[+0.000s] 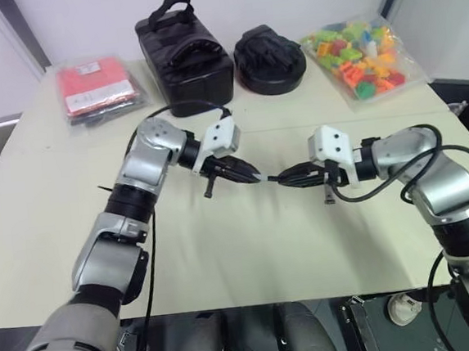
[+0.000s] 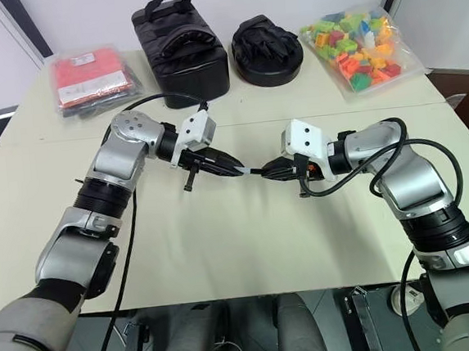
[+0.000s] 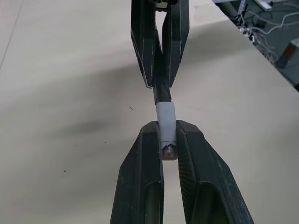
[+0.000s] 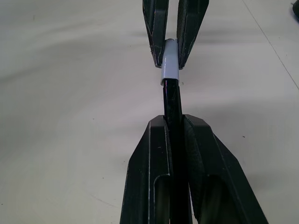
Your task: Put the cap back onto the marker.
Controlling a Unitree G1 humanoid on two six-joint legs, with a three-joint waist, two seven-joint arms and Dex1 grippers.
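Above the middle of the table my two grippers meet tip to tip. My left gripper (image 1: 255, 177) is shut on the cap (image 3: 166, 126), a small light-grey cylinder pinched between its fingertips. My right gripper (image 1: 282, 179) is shut on the marker (image 4: 172, 105), a thin black stick that runs out from between its fingers. The marker's front end sits inside the cap's open mouth (image 4: 169, 65), and both are lined up along one line. In the head views the cap (image 2: 243, 171) is a pale speck between the two sets of black fingers.
Along the table's far edge lie a red packet in plastic (image 1: 91, 88), a black bag with a handle (image 1: 184, 57), a black round case (image 1: 268, 56) and a clear bag of coloured bricks (image 1: 360, 56). The table's front edge (image 1: 229, 306) is close below the arms.
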